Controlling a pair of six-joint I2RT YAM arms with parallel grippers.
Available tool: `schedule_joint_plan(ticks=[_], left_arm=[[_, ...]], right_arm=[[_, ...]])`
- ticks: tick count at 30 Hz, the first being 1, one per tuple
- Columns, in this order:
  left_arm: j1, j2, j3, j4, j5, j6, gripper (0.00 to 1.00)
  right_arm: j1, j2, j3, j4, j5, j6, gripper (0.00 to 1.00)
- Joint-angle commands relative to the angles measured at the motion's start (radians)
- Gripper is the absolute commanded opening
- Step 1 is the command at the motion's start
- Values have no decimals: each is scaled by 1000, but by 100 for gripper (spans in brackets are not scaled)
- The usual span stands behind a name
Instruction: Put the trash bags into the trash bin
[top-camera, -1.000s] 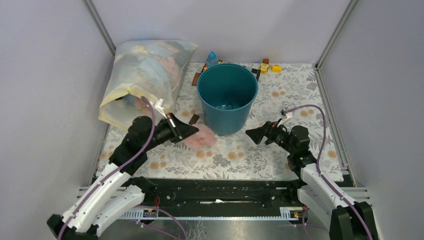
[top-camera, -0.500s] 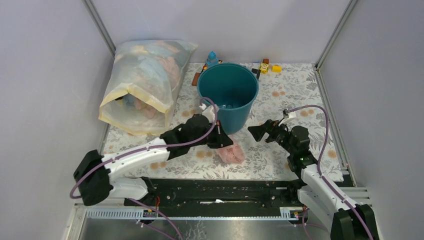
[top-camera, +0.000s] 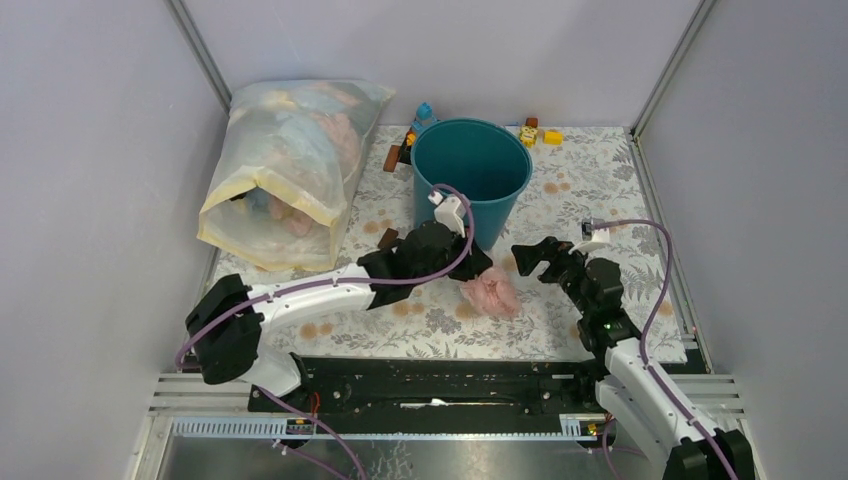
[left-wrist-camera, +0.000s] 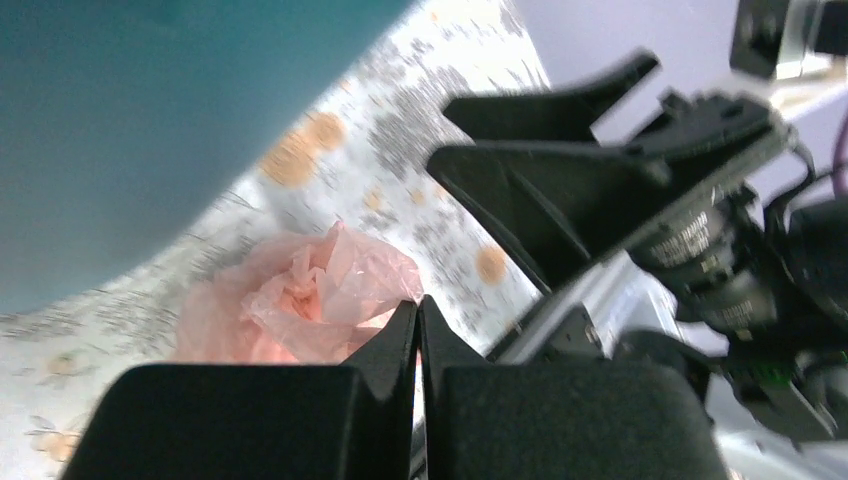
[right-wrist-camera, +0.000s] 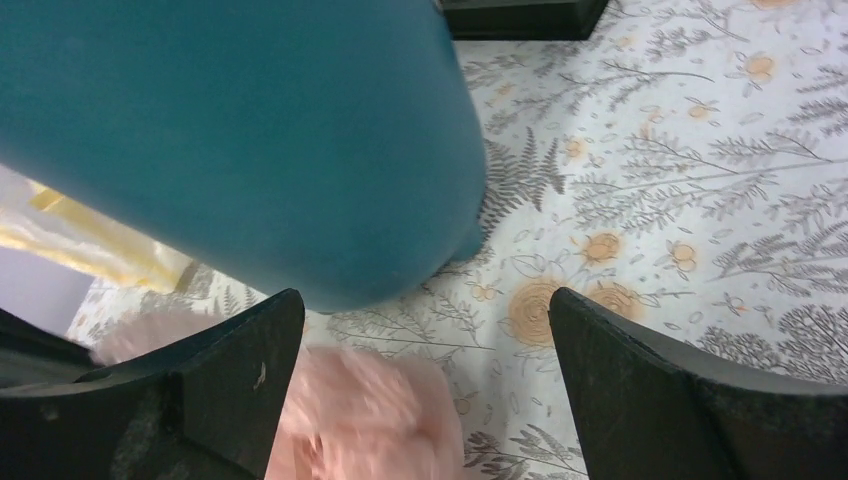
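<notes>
left tool (left-wrist-camera: 418, 305): jaws closed, pinching the pink trash bag (top-camera: 490, 293) at its tips.
right tool (top-camera: 528, 262): spread wide, empty, just beyond the bag.
trash bin (right-wrist-camera: 240, 140): beside the left tool; raise the bag above the rim before releasing.

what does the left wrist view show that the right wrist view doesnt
Only the left wrist view: the left hand with its fingertips shut on the trash bag, and the right arm's wrist body behind the right hand.
Only the right wrist view: the yellowish edge of the big sack behind the trash bin, and the bin's base on the floral mat.
Both: the bin's teal wall, the pink bag, the mat, and the open right hand.
</notes>
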Motion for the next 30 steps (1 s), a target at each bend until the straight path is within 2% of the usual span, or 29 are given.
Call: schedule_joint_plan(ticks=[1,6,11,13,14,16,18,21,27,30], left_arm=[[58,-61,-9,68,-242,7,0],[203,-137,-112,64,-228,-31,0],[248,-224,-179,28,-244,-6,0],[250,-262,-203,17,-275,2,0],[253,-280,-210,10,-281,8,0],[258,-311,-224,-12,-293,16,0],[260,-331,-232,-32,-292,23,0],[259,-360,-243,-53,-248,34,0],[260,-434,-314,13,-29,67,1],[259,-456,-325,-6,-12,82,1]], right_arm=[[7,52,9,8,102,-5,100],[7,130,29,32,67,3,100],[7,254,52,107,39,31,99],[7,332,89,116,36,68,93],[7,372,123,93,47,96,84],[7,445,196,33,62,154,80],[7,512,240,64,22,212,75],[13,620,279,172,2,301,67],[69,894,467,286,-20,383,68],[137,987,581,276,-19,371,68]])
